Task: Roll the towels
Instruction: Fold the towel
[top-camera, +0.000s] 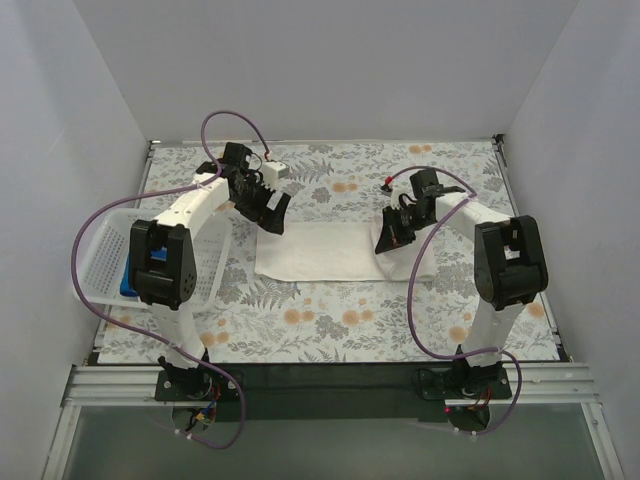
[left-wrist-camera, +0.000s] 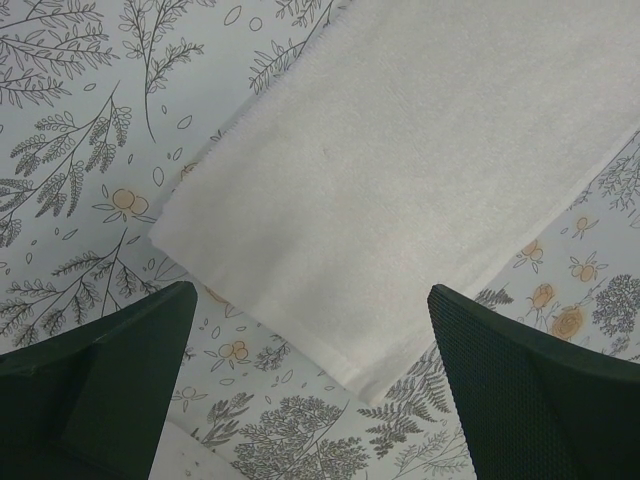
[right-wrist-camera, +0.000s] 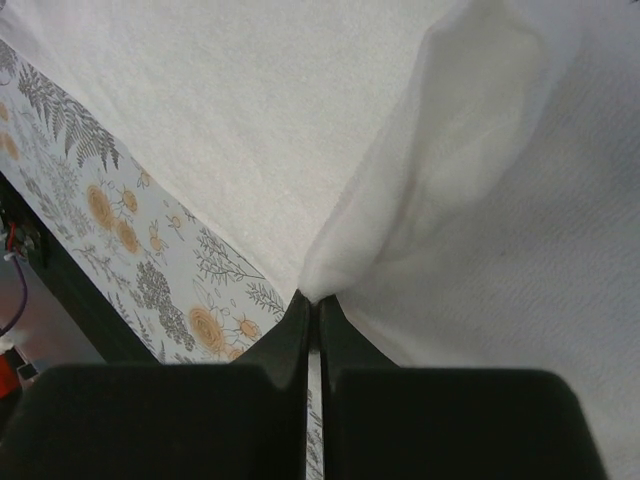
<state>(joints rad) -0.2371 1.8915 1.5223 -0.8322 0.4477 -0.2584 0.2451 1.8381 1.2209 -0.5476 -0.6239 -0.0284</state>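
The white towel (top-camera: 325, 252) lies flat across the middle of the floral table. My right gripper (top-camera: 393, 236) is shut on its right end and holds a fold of it lifted over the flat part; the right wrist view shows the fingertips (right-wrist-camera: 318, 305) pinching a raised white fold (right-wrist-camera: 450, 170). My left gripper (top-camera: 270, 212) is open and empty, above the towel's far left corner. In the left wrist view the towel's end (left-wrist-camera: 400, 180) lies between and beyond the two spread fingers (left-wrist-camera: 100, 390). The blue towel (top-camera: 128, 283) shows only as a small patch in the basket.
A white perforated basket (top-camera: 105, 250) stands at the left edge beside the left arm. White walls enclose the table on three sides. A black strip and metal rail run along the near edge (top-camera: 320, 375).
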